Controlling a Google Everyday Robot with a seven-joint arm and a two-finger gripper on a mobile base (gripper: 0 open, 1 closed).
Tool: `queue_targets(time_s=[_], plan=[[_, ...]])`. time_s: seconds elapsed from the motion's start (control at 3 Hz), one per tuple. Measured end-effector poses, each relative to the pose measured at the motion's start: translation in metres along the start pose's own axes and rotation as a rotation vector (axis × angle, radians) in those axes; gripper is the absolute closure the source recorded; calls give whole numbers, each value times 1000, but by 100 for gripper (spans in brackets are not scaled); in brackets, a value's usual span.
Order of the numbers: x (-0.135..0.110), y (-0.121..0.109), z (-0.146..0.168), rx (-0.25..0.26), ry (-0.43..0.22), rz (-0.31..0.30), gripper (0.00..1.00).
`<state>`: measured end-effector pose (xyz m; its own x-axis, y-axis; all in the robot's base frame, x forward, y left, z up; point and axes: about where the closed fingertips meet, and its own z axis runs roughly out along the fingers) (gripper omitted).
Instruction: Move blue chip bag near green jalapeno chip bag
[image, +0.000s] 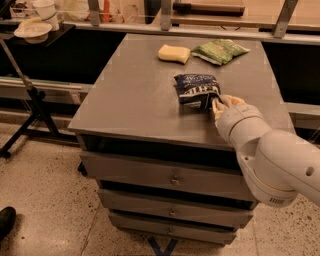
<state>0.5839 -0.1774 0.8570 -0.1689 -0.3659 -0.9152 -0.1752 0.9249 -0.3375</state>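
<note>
Camera view: claw (215, 103) grips blue chip bag (195, 89) by right corner.

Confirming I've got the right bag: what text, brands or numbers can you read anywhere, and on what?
Dark navy crinkly chip bag: large white lettering, too blurred to read.
Small bright green crinkly chip bag: red-and-white logo, too small to read.
No other text shows. The claw sits at the navy bag's near right corner.

High oblique view, fingers (219, 106) centre-right
</note>
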Motion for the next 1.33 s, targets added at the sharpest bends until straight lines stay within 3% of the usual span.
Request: queue_targets(time_s=[0.33,0.67,1.0,1.33], plan=[[1,-34,-7,99,17,-20,100],[-5,-64,-16,165,21,-44,100],[-6,-90,-22,214,43,-66,100],[-4,-103,-16,221,62,-74,100]])
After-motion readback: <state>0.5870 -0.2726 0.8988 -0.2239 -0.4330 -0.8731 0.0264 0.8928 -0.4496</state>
